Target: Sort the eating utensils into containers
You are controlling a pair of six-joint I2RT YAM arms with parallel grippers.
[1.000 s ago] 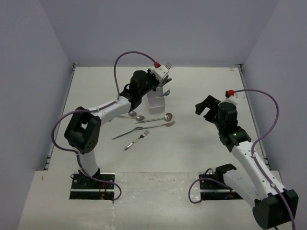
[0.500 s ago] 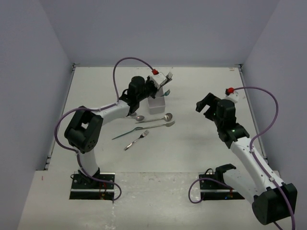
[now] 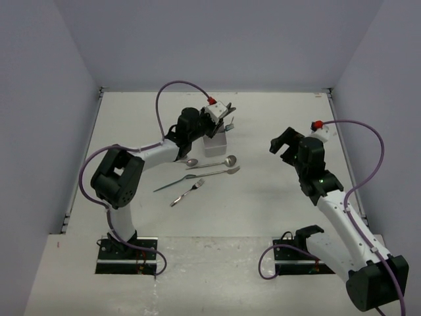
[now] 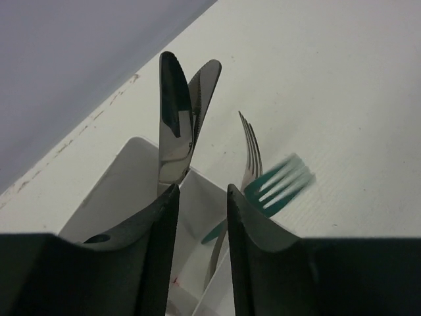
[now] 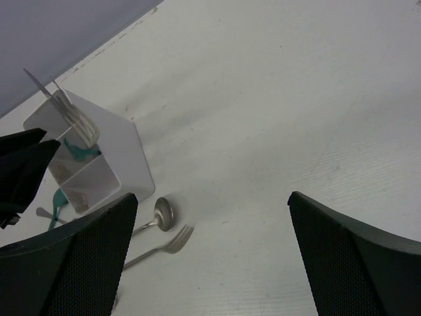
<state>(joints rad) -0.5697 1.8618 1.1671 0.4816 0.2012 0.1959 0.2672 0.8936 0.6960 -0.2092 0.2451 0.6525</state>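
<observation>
The white box (image 3: 214, 145) stands at the back middle of the table. In the left wrist view (image 4: 115, 191) it holds two silver knives (image 4: 176, 131), a silver fork (image 4: 250, 148) and a blurred teal fork (image 4: 283, 181), all upright. My left gripper (image 3: 222, 113) hangs just above the box, with its jaws (image 4: 202, 191) a little apart and nothing between them. On the table lie two spoons (image 3: 229, 160), a silver fork (image 3: 230, 170), a teal knife (image 3: 172, 183) and another fork (image 3: 189, 191). My right gripper (image 3: 279, 146) is wide open (image 5: 210, 197) and empty, to the right of the box (image 5: 128, 155).
Grey walls close the table at the back and both sides. A small spoon (image 3: 190, 162) lies under the left forearm. The right wrist view shows a spoon (image 5: 161, 214) and a fork (image 5: 174, 240) just in front of the box.
My left gripper has come down towards the box, and the silver fork tines beside it have dropped lower with it. The right arm has shifted only slightly.
</observation>
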